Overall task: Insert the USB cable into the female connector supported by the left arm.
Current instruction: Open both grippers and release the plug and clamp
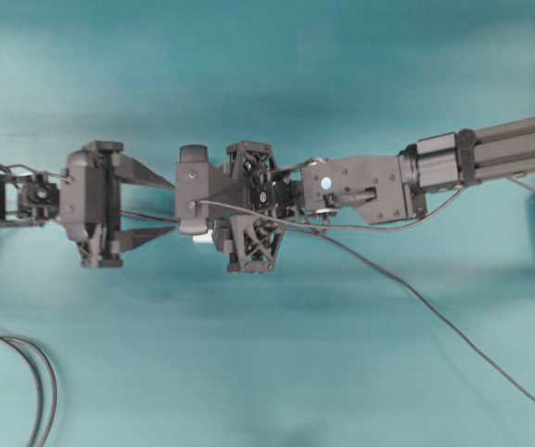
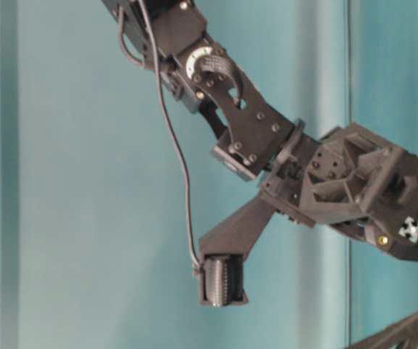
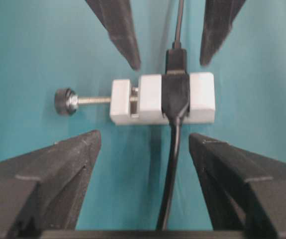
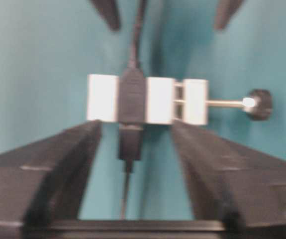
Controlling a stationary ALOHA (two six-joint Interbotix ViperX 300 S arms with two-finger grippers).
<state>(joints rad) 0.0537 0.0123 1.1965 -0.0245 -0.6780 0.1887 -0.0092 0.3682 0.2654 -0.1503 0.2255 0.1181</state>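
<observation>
In the left wrist view the left gripper (image 3: 166, 144) was seen with its fingers (image 3: 58, 174) spread wide, one on each side of the female connector (image 3: 152, 98), which lay on the teal table (image 3: 33, 59) and was touched by neither. Just beyond the block, the right gripper (image 4: 133, 144) was likewise held wide and empty, its fingertips (image 3: 120, 30) pointed at the block from the far side. The USB cable (image 3: 177, 55) was found with its black plug seated in the block's dark band, so the joining was judged already made, and both grippers were judged to have been opened to let the joined pair rest without being tugged apart. The pin and black knob (image 3: 64, 101) stuck out sideways, clear of everything. From overhead, the two arms were lined up nose to nose across the table's middle, the thin cable trailed off toward the lower right, and looped dark cables (image 1: 34, 372) lay at the lower left. The surface was a plain teal cloth; the same teal backdrop filled the table-level view.
</observation>
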